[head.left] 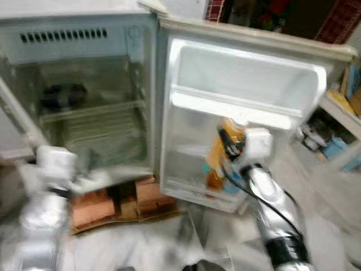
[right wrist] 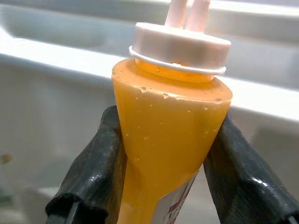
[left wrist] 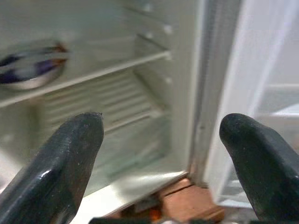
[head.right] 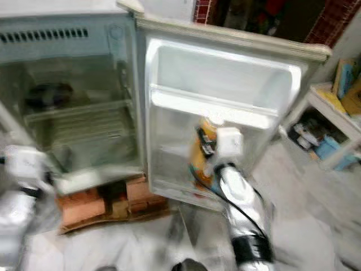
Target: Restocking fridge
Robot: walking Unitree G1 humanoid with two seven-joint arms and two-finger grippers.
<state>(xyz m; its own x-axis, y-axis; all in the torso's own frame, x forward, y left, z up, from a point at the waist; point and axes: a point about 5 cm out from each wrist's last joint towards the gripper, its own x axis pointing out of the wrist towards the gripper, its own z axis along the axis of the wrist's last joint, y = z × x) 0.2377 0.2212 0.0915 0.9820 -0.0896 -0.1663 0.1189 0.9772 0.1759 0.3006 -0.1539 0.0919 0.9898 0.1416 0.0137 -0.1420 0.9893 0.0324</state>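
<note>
Orange-yellow sauce fills a squeeze bottle with a white cap, and the right gripper holds it, the two black fingers clamped on either side just below the shoulder. Seen from the head, the bottle stands upright in front of the open fridge door, low down, at the level of the bottom door shelf. Blur hides whether its base rests on that shelf or hangs just above it.

The fridge stands open on red bricks. A dark bowl-like item sits on the wire shelf inside.

The left gripper hovers before the open compartment, its fingers wide apart and holding nothing.

Handling, as a judgement: the bottle looks like soft plastic — nearly full, so moderately heavy for its size. Its walls would give under a hard squeeze, and its contents could push up at the cap. Droplets cling inside near the neck; the outer surface looks smooth and possibly slick. A firm but light hold at the stiffer, tapered part near the shoulder — where the fingers sit now — seems the best place, keeping the bottle upright.
</note>
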